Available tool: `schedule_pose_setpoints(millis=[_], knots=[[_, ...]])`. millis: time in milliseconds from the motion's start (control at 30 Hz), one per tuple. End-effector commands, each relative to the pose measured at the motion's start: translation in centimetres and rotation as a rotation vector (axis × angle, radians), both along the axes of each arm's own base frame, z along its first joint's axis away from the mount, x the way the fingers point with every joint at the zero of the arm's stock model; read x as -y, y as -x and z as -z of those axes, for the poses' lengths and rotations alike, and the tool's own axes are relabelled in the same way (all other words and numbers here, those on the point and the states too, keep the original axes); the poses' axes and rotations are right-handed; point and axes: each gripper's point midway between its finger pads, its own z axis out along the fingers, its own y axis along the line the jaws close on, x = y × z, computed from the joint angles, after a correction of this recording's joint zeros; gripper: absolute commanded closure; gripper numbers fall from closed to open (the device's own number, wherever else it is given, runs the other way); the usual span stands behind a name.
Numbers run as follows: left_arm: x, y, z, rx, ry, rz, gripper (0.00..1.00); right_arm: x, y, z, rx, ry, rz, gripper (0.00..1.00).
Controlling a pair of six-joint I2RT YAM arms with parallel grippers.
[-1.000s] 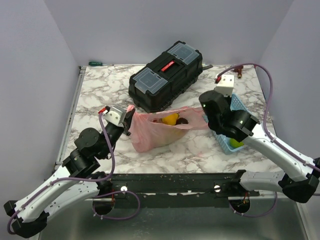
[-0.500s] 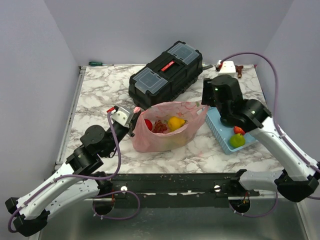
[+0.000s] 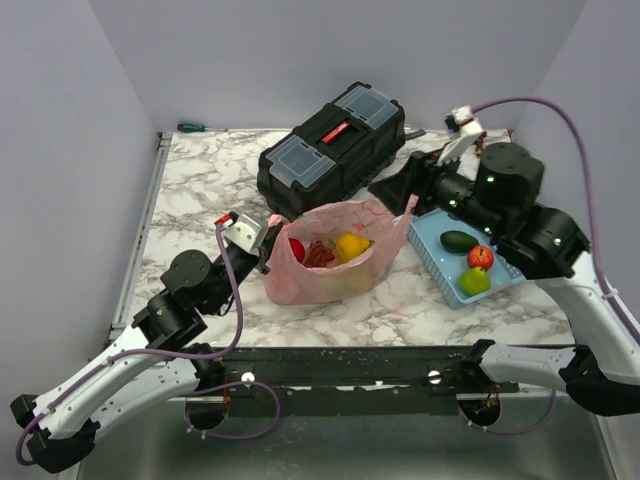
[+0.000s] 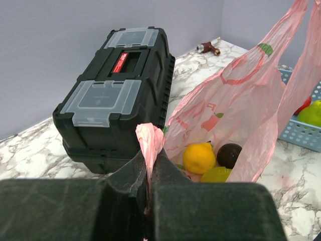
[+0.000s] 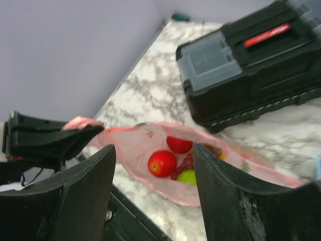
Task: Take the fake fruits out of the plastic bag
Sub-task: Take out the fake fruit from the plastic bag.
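The pink plastic bag (image 3: 330,262) stands open in the middle of the table. My left gripper (image 3: 272,231) is shut on its left handle (image 4: 149,142), pinched between the fingers. Inside lie fake fruits: a yellow one (image 4: 199,157), a dark one (image 4: 229,154), two red ones (image 5: 162,163) and grapes (image 5: 184,164). My right gripper (image 5: 153,150) is open above the bag's right side (image 3: 400,190), with nothing between its fingers. The bag's right handle (image 3: 411,208) stands up beside it.
A black toolbox (image 3: 333,150) sits right behind the bag. A light blue basket (image 3: 436,262) to the right holds a dark green (image 3: 459,240), a red (image 3: 480,257) and a green fruit (image 3: 474,281). A green-handled screwdriver (image 3: 190,127) lies at the back left.
My right gripper has opened, risen and swung left over the bag. The bag, stretched wide before, now stands taller and narrower. The left gripper has moved slightly right with its handle.
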Motion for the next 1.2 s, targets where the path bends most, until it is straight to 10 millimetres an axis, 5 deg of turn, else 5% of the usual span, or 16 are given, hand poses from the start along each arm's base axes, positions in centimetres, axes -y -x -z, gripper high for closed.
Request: schedule_pose_setpoints(millis=[0,200,567,900,1167], knots=[[0.0,0.1,-0.8,0.016,0.004,0.006,1.0,-5.7,1.8,4.9,-0.116,0.001,-0.169,0.37],[0.4,0.2,-0.6,0.009,-0.003,0.026,1.0,-8.7,1.5,10.6,-0.179,0.117,-0.11,0.42],[1.0,0.5,-0.6,0.005,-0.004,0.061,1.0,-8.0,-0.7,22.6,-0.304,0.335,0.047,0.45],[1.9,0.8,-0.2,-0.015,-0.012,0.105,1.0,-9.5,-1.6,28.8,-0.343,0.477,0.071,0.42],[2.2,0.9,-0.1,-0.019,-0.018,0.115,1.0,-10.9,-0.7,31.5,-0.36,0.538,0.042,0.34]])
